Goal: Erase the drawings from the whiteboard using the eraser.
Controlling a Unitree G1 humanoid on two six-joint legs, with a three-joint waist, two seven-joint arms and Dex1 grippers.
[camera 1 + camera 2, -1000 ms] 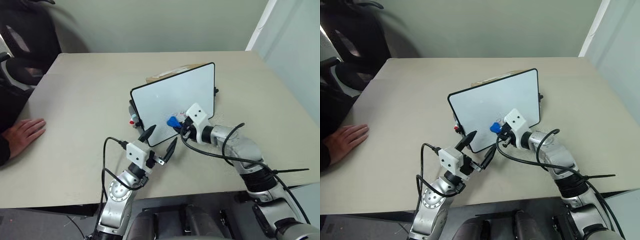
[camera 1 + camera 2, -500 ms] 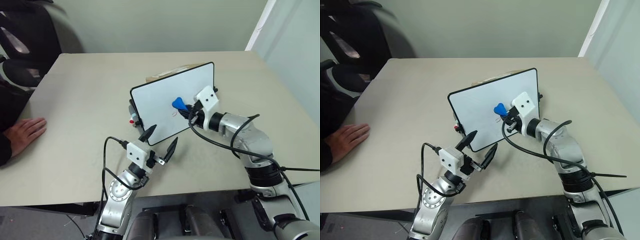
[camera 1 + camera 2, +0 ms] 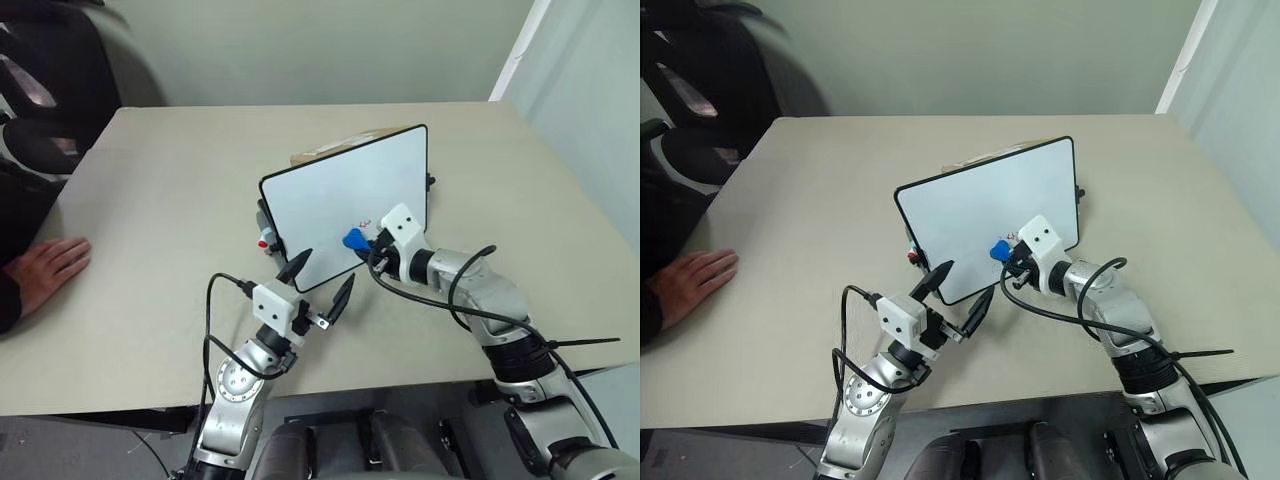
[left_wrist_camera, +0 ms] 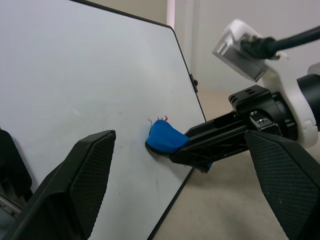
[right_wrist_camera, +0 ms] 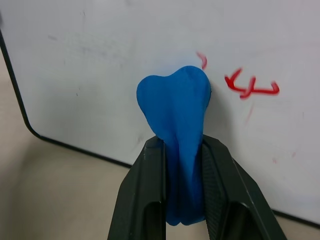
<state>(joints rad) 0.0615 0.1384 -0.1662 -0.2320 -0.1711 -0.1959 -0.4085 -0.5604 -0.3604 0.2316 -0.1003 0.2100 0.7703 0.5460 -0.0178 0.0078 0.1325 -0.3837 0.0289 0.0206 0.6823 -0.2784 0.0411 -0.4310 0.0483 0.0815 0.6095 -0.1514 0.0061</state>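
Blue eraser point(image 5: 176, 105) – right tool point(image 5: 182, 200) presses it against whiteboard point(image 5: 110, 45).

Beige surface point(image 3: 170, 180) w/ person's hand point(image 3: 45, 268) resting flat at its left edge. Red-capped marker point(image 3: 264, 241) + brown cardboard piece point(image 3: 325, 150) lay mid-surface. Dark chair point(image 3: 45, 90) at far left corner.

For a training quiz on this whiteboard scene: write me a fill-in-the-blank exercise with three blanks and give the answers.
1. The right gripper is shut on the ____ eraser.
2. The drawings left on the whiteboard are ____ in colour.
3. The left gripper hangs in front of the board with its fingers ____.

Missing words: blue; red; open
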